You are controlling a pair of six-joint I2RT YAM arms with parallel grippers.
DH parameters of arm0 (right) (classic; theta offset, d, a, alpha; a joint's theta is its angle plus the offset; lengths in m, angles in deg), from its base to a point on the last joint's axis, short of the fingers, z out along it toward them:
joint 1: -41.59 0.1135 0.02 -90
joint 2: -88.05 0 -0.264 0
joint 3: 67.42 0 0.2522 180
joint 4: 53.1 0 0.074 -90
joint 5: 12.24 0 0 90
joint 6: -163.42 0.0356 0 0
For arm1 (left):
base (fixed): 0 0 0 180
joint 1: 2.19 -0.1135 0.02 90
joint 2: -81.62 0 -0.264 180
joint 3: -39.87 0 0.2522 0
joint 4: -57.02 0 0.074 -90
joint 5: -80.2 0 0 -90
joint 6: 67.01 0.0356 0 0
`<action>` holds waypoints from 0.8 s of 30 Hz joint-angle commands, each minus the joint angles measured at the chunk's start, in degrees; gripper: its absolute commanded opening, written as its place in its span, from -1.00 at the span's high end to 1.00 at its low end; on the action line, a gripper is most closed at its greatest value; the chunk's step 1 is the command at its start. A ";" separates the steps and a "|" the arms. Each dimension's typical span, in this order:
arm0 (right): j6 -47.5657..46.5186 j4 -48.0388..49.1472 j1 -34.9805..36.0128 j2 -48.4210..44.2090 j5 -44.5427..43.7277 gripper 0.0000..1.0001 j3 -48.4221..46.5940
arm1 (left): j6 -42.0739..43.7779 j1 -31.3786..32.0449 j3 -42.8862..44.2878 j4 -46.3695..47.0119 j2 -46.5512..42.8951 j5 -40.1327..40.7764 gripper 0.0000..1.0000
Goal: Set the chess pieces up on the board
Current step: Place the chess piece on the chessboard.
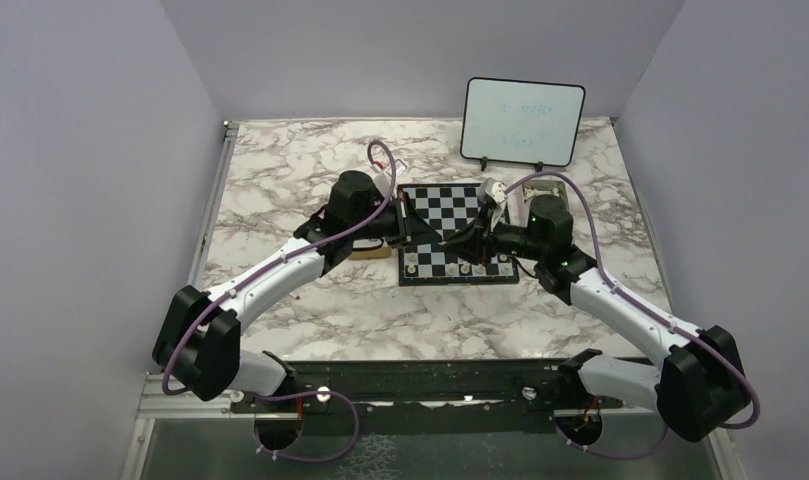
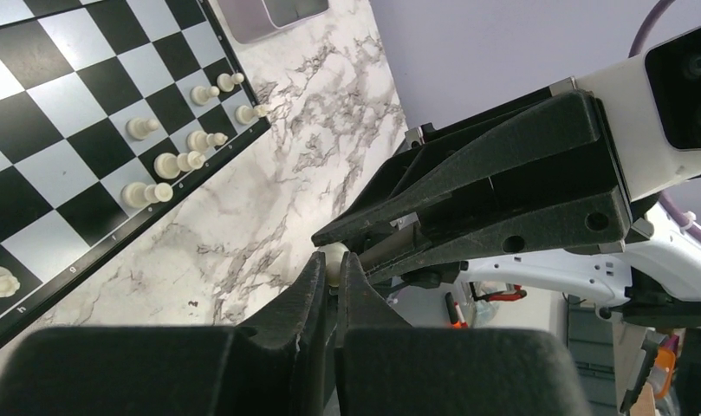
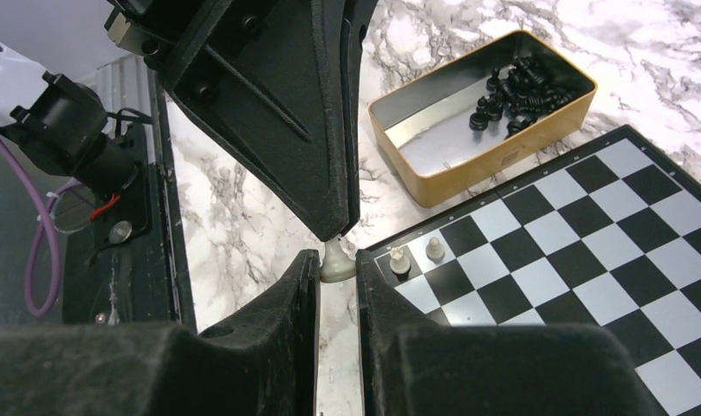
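Left gripper [image 2: 331,267] | closed on white piece [image 3: 335,265] top | right gripper [image 3: 336,258] | releases its base

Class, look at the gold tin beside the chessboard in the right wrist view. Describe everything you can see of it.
The gold tin is a shallow rectangular box with rounded corners, seemingly metal: gold outside, shiny silver inside. It sits open and flat on the marble table, just off the board's edge. Black chess pieces are heaped at one end; the rest is bare.
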 commanded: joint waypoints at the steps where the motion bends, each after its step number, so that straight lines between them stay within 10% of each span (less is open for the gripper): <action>1: -0.19 -1.60 0.42 0.86 -2.57 0.53 -0.71 | 3.42 0.44 2.23 -2.67 0.21 1.57 0.95; 24: 7.57 -14.58 0.42 -9.09 -14.16 0.02 1.50 | 22.94 7.79 12.97 -22.70 4.42 33.43 0.96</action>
